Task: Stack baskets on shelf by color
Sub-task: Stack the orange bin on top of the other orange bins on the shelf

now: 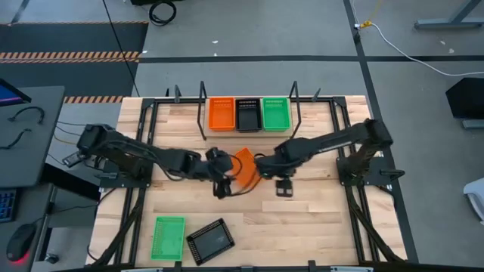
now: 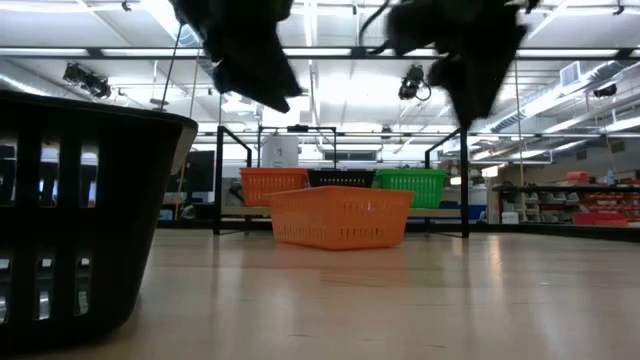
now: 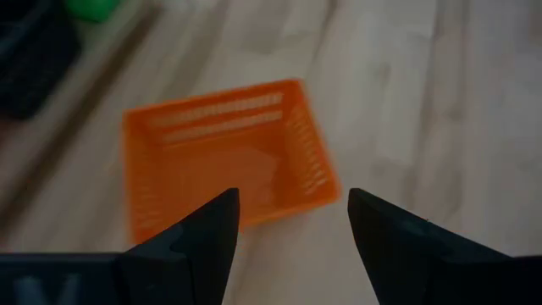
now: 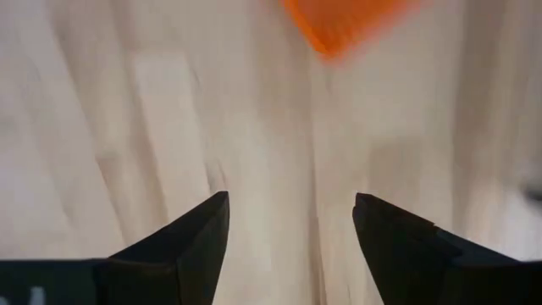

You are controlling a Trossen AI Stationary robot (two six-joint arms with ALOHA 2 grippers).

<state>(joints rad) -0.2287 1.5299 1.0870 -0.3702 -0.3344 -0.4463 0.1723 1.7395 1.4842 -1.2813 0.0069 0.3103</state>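
Note:
A loose orange basket (image 1: 246, 168) (image 2: 340, 216) sits upright on its bottom at the table's centre. My left gripper (image 1: 219, 181) (image 3: 292, 199) hovers open just left of it and slants down toward it; the basket (image 3: 224, 161) lies ahead of the fingers, untouched. My right gripper (image 1: 283, 187) (image 4: 290, 199) hangs open over bare table to the basket's right, pointing down, with only a corner of the basket (image 4: 347, 21) in its view. On the shelf (image 1: 302, 115) at the far edge stand an orange basket (image 1: 221, 113), a black basket (image 1: 247, 115) and a green basket (image 1: 276, 113) side by side.
A green basket (image 1: 169, 238) and a black basket (image 1: 209, 242) lie near the table's front edge, left of centre; the black one (image 2: 80, 220) looms large in the low view. Bare wood stretches to the right of the front baskets. Black frame rails run along both table sides.

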